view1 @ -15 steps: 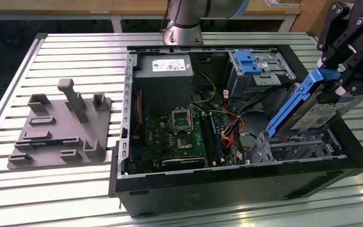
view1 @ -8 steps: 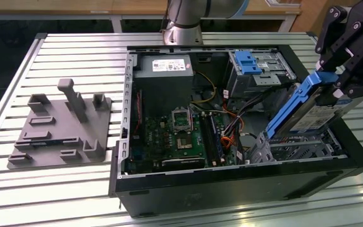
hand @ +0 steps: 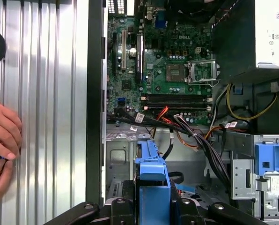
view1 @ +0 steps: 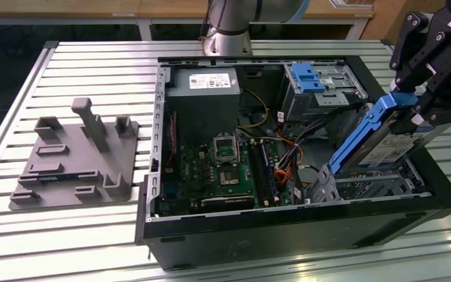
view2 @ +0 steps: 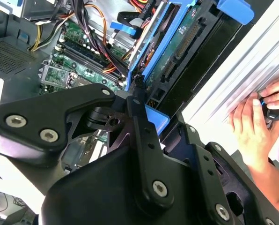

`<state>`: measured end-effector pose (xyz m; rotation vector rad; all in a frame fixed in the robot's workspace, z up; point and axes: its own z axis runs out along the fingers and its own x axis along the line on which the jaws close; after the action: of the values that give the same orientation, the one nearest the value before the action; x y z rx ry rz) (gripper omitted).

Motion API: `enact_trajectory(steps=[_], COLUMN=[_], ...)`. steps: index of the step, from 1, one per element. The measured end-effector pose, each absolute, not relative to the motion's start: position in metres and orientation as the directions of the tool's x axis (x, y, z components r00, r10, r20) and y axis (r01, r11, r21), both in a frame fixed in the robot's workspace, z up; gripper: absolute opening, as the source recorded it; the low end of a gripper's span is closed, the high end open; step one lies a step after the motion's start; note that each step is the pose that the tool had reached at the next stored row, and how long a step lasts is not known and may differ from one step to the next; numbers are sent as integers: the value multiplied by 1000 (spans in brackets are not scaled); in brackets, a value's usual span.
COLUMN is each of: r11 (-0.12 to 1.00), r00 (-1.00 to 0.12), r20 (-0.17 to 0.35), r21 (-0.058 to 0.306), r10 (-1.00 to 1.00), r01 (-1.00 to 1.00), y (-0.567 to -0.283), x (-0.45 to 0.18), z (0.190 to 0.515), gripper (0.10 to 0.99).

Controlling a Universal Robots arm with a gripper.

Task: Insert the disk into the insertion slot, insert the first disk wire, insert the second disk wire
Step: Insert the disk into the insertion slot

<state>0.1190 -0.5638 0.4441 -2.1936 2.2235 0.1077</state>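
1. End effector. In the exterior view, the gripper (view1: pixel 418 108) hangs at 2 o'clock of the open chassis (view1: pixel 288 226). Its fingers are clamped narrow on the upper end of the disk (view1: pixel 386 147), gripping the blue carrier frame.

2. Disk. The disk is steeply tilted. Its upper end leans toward 2 o'clock, and its lower end sits at the mouth of the insertion slot (view1: pixel 370 185). The slot occupies the 4 o'clock corner of the chassis. The disk is not seated flat in the bay. Whether its lower edge touches the sheet metal cannot be determined.

3. Chassis layout, exterior view, with the motherboard (view1: pixel 225 170) as dial centre:
- power supply (view1: pixel 202 82) at 12 o'clock;
- taller metal cage (view1: pixel 339 88) with blue clip (view1: pixel 308 76) at 1 o'clock.

4. Cabling. In the first wrist view, a cable bundle (hand: pixel 195 136) runs between the motherboard and the bay, close beside the carrier.

5. Surroundings. The chassis rests on a slatted metal table (view1: pixel 77 64). A grey fixture (view1: pixel 73 158) lies at 9 o'clock, close beside the chassis. In the second wrist view, a person's hand (view2: pixel 254 126) rests on the table outside the chassis wall.
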Motion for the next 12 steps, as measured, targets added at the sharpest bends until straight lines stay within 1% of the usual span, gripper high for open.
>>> enact_trajectory(steps=[12], r11=[13], r00=[-15], r20=[-60], r21=[38], r10=[-998], r01=[-999], y=[-564], x=[119], z=[435], gripper=[365])
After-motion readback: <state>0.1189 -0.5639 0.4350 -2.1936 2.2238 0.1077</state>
